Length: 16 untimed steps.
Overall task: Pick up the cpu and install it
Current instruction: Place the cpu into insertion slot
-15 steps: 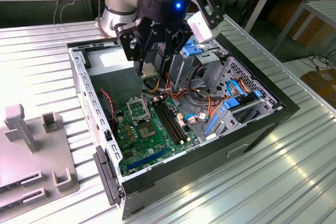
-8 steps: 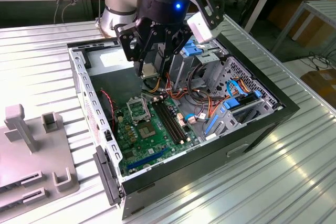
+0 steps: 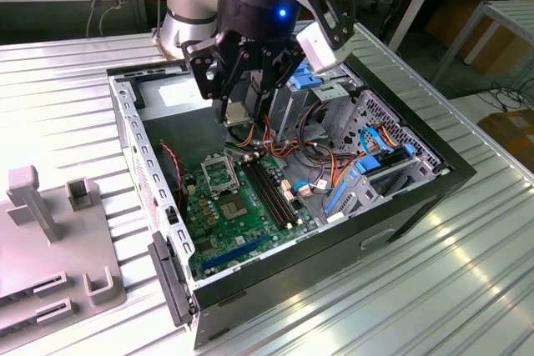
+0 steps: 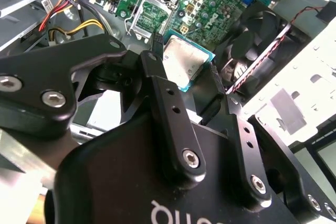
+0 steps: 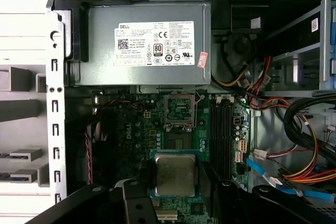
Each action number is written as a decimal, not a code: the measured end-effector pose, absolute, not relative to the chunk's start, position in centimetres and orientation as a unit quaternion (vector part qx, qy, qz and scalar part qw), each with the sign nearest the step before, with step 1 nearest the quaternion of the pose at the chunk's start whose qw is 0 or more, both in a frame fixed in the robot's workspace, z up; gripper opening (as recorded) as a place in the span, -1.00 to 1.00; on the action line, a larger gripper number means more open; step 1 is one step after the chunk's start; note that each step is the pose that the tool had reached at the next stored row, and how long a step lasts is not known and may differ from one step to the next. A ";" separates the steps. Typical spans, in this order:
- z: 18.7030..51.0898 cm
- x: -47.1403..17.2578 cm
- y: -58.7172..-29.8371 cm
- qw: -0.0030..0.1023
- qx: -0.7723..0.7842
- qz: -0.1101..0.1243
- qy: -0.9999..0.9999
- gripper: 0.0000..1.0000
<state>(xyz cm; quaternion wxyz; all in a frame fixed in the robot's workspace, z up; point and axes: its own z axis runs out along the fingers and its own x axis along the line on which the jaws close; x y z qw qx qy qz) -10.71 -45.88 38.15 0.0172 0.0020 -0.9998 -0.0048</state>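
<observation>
My gripper hangs over the open computer case, shut on the cpu, a thin square chip with a silver-grey top and green edges. The two black fingers press on opposite sides of the chip. The cpu is held level above the green motherboard, a short way off the open metal-framed socket. That socket lies just below and in front of the gripper in the exterior view, and its contact field is bare.
The grey power-supply box sits beyond the socket. Long black memory slots run beside it, with bundled cables and drive bays further toward the exterior view's right. A black fan is near the chip. A grey fixture stands outside the case.
</observation>
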 end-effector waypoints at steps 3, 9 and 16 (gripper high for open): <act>37.6 -10.6 -45.9 0.017 0.003 -0.005 -1.000 -0.06; 36.3 -10.1 -45.9 0.017 0.017 -0.004 -1.000 -0.06; 35.0 -9.7 -45.9 0.017 0.025 -0.004 -1.000 -0.06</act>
